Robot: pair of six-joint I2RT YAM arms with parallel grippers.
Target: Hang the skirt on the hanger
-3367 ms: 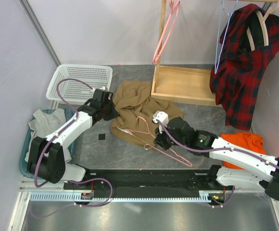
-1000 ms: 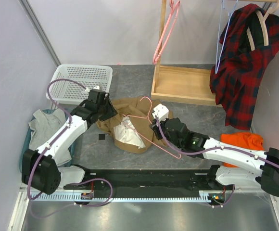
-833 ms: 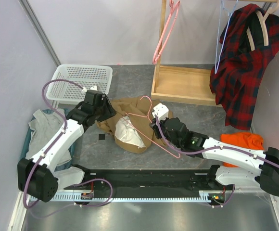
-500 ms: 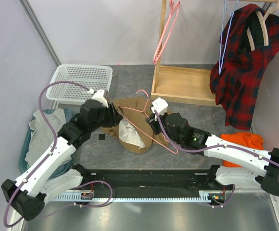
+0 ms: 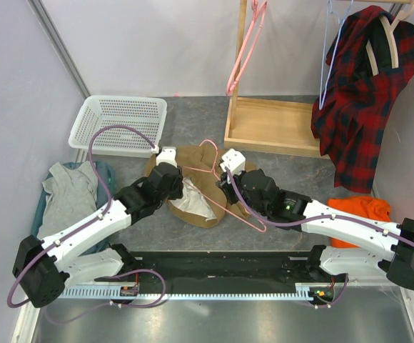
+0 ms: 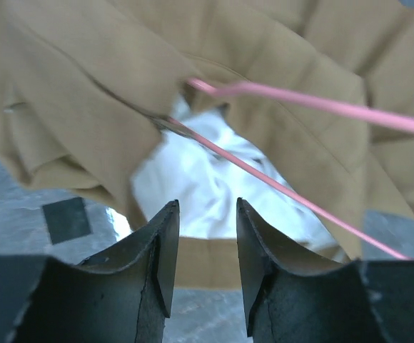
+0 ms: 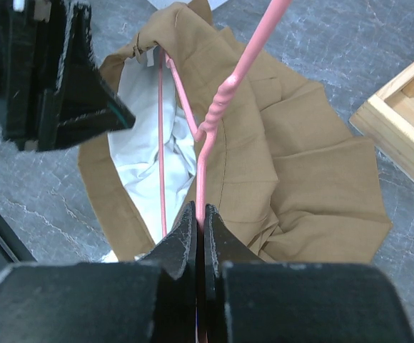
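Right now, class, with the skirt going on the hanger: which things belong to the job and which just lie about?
In the job: tan-brown cloth skirt; thin pink hanger, clamped in the right tool; open left tool.
Lying about: white mesh basket; red-black plaid shirt; orange cloth; grey garment; wooden tray.

hanger [image 7: 220, 102] on skirt [image 7: 300, 186], basket [image 5: 121, 123] behind

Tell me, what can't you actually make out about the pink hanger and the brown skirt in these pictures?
- Hook of the hanger: cut off by the top edge of the right wrist view.
- Far end of the hanger: tucked under a fold of the skirt in both wrist views.
- The left gripper: its tips are hidden beneath its own arm in the top view.
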